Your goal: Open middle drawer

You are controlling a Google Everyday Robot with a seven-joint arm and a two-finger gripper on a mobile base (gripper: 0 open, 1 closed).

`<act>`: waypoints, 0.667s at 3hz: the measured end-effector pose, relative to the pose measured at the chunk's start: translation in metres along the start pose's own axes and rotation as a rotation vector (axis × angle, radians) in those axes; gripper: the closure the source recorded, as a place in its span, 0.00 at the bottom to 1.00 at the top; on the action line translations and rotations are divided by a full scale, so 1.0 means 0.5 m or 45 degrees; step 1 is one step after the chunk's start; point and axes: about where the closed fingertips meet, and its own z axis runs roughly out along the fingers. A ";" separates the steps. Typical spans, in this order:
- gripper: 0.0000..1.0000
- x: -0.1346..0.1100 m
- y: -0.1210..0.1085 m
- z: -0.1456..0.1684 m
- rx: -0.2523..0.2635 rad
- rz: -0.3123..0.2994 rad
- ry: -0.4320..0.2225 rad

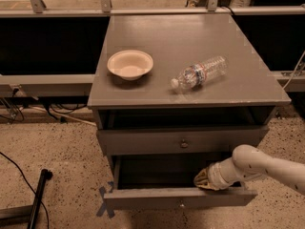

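Warm, dim light from overhead falls evenly on the grey cabinet top, where the bowl and bottle cast short, soft shadows. The middle drawer is dark inside; the pale gripper there catches faint light.

Speckled beige floor, grey wooden cabinet, dark panels behind under a pale rail, dim warm light.
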 end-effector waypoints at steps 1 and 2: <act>1.00 -0.024 0.077 -0.015 -0.078 -0.007 -0.035; 1.00 -0.049 0.138 -0.042 -0.123 -0.010 -0.059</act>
